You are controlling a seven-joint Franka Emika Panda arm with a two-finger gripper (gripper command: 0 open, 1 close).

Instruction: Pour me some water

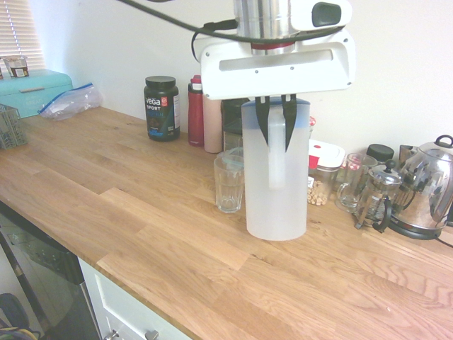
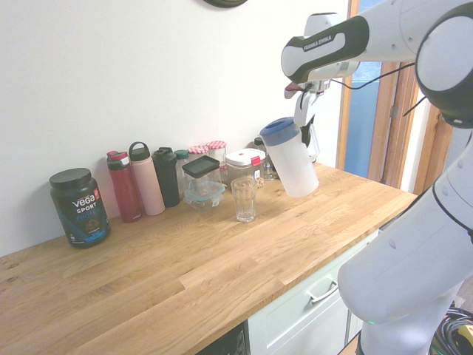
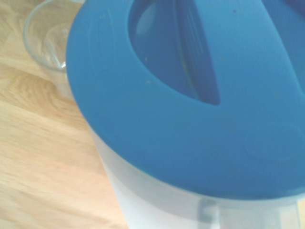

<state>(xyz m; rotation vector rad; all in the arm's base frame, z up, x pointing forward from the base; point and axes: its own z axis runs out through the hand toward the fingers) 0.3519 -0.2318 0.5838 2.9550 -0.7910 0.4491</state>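
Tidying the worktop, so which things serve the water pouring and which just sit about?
In use: translucent plastic pitcher with blue lid, clear ribbed drinking glass, pincer.
Idle: black Vega tub, steel kettle, glass French press, pink bottle.

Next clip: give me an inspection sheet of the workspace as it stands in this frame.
Surface: wooden counter, dry as far as visible.
Job's things: pitcher with blue lid, upright or nearly so, beside the glass; it is held up off the counter.
Clutter: protein tub, bottles, jars, French press, kettle, zip bag along the wall.
Grippers: gripper shut on pitcher handle, from above.
Cables: black cable on the arm.
Surroundings: kitchen wall, doorway, cabinet drawers below.
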